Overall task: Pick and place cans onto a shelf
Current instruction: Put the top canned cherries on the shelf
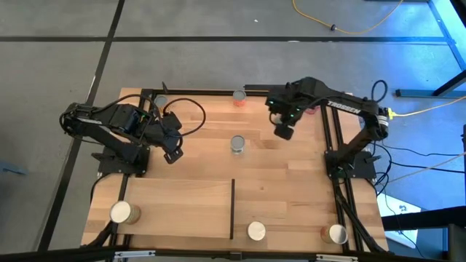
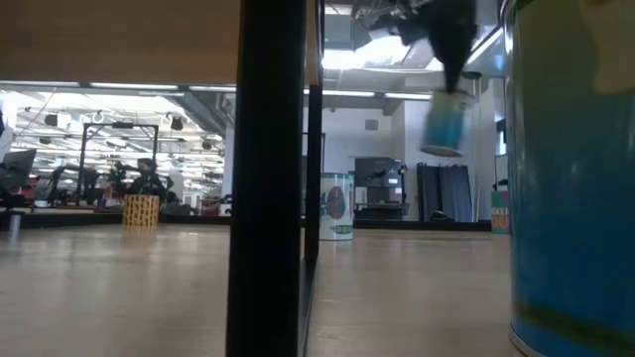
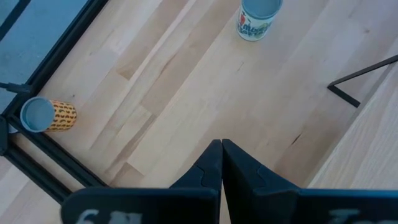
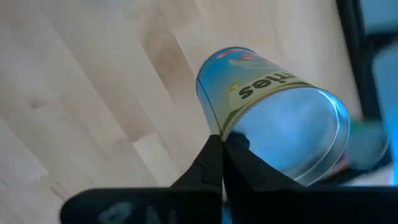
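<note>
A blue-labelled can [image 4: 273,118] is seen lifted clear of the table at the right gripper [image 4: 222,146], whose fingers are pressed together at the can's rim.

In the low view the can [image 2: 446,121] is shown hanging tilted in the air under the gripper, over the far right part of the tabletop [image 1: 284,175]. The left gripper [image 3: 221,155] is held closed and empty above bare wood. A grey can [image 1: 238,144] is left standing mid-table; the shelf [image 1: 175,207] lies at the near edge.
</note>
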Tool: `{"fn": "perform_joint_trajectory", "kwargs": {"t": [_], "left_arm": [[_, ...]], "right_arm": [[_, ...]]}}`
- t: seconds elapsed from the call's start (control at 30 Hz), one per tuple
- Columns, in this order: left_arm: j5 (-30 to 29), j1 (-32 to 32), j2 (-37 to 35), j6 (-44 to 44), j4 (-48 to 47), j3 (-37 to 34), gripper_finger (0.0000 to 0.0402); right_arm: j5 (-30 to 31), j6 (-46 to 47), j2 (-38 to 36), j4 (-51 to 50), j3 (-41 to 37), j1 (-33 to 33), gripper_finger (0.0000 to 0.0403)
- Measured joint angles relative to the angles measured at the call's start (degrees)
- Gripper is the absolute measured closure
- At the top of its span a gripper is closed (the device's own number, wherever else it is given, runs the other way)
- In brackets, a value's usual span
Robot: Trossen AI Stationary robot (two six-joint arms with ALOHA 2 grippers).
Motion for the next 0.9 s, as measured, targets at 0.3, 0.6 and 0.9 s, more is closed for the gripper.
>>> {"fn": "perform_joint_trajectory", "kwargs": {"t": [0.3, 0.6, 0.9], "left_arm": [[-0.02, 0.00, 0.02, 0.00, 0.00, 0.00, 0.0401], [-0.02, -0.02, 0.01, -0.01, 0.00, 0.00, 0.0401], [-0.06, 0.00, 0.02, -0.02, 0.04, 0.02, 0.0401]], "right_arm": [[4.86, -12.26, 14.86, -0.03, 21.20, 1.99, 0.0403], [6.08, -19.98, 26.21, 1.31, 34.28, 2.31, 0.0403], [5.03, -22.95, 32.46, -0.05, 33.32, 2.34, 0.0403]]}}
